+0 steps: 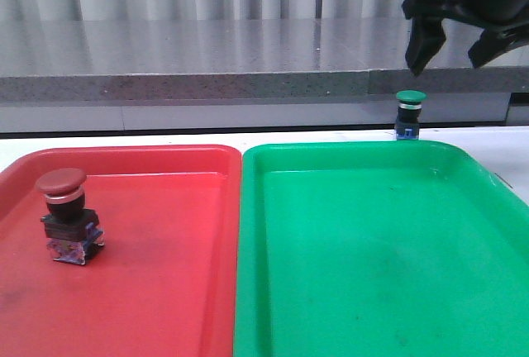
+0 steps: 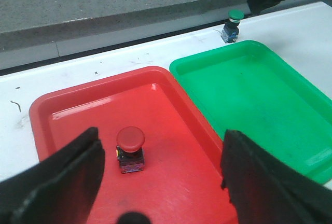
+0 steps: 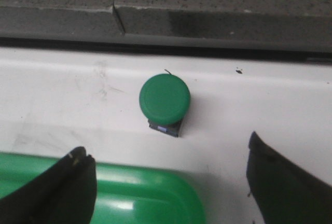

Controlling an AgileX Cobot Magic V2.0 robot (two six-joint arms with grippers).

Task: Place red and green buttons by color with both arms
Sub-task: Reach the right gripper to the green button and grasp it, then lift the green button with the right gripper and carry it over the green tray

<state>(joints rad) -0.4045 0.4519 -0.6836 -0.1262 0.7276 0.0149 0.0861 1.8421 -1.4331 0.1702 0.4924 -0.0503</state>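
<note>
Only the left wrist view shows the left gripper (image 2: 161, 177), spread wide above the red button (image 2: 130, 148) standing in the red tray (image 2: 78, 107). Upper right in front, the right gripper (image 1: 450, 53) hangs wide, empty, above the green button (image 1: 409, 114) on white table (image 1: 124, 138) behind the green tray (image 1: 347, 152). Two buttons, two trays.

red button (image 1: 64, 212) upright in red tray (image 1: 165, 291), green button (image 1: 408, 114) upright on table behind green tray (image 1: 372, 291).
</note>
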